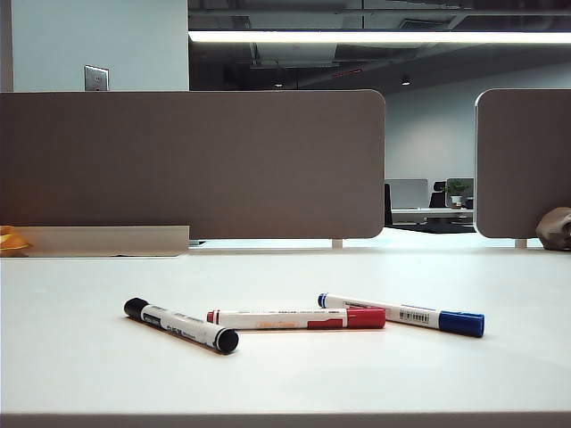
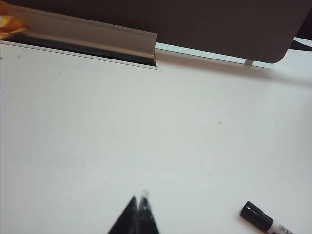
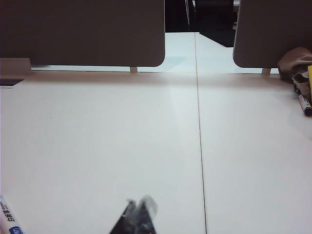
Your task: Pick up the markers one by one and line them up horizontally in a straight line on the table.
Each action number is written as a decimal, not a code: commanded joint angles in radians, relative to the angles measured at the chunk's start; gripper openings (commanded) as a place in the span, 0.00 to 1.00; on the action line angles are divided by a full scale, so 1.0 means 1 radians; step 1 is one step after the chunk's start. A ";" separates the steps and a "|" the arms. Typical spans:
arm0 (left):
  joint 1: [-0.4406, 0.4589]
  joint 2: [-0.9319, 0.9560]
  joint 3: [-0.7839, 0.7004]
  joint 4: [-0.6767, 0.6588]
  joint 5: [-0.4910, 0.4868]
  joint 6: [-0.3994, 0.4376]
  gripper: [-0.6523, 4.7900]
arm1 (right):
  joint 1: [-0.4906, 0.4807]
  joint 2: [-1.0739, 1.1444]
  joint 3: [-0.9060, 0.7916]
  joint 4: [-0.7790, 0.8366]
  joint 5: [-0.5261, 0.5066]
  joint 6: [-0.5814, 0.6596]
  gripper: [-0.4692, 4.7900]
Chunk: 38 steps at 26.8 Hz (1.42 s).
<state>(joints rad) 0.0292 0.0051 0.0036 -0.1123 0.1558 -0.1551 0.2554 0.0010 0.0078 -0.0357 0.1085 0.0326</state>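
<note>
Three markers lie on the white table (image 1: 285,379) in the exterior view. The black-capped marker (image 1: 181,325) lies slanted at the left, the red marker (image 1: 296,318) is level in the middle, and the blue marker (image 1: 401,314) slants at the right behind the red one's cap end. No arm shows in that view. My left gripper (image 2: 139,201) is shut and empty above bare table, with the black marker's cap (image 2: 257,217) off to its side. My right gripper (image 3: 138,204) is shut and empty; the blue marker's end (image 3: 9,218) shows at the frame edge.
Grey-brown divider panels (image 1: 192,165) stand along the table's far edge, with a second panel (image 1: 523,160) at the right. A brownish object (image 1: 555,228) with a marker (image 3: 304,104) beside it lies at the far right. An orange item (image 1: 11,241) sits at the far left. A seam (image 3: 200,146) runs across the table.
</note>
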 commanded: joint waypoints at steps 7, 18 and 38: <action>0.000 0.000 0.004 0.009 0.002 -0.002 0.11 | 0.001 0.001 -0.007 0.013 -0.002 0.001 0.09; 0.000 0.000 0.004 0.009 0.005 -0.003 0.11 | 0.001 0.001 -0.007 0.013 -0.002 0.001 0.09; -0.001 0.000 0.065 0.014 0.005 -0.180 0.11 | 0.002 0.001 -0.002 0.127 -0.048 0.142 0.09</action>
<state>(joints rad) 0.0296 0.0048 0.0422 -0.1162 0.1562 -0.2653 0.2558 0.0010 0.0082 0.0250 0.0929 0.1471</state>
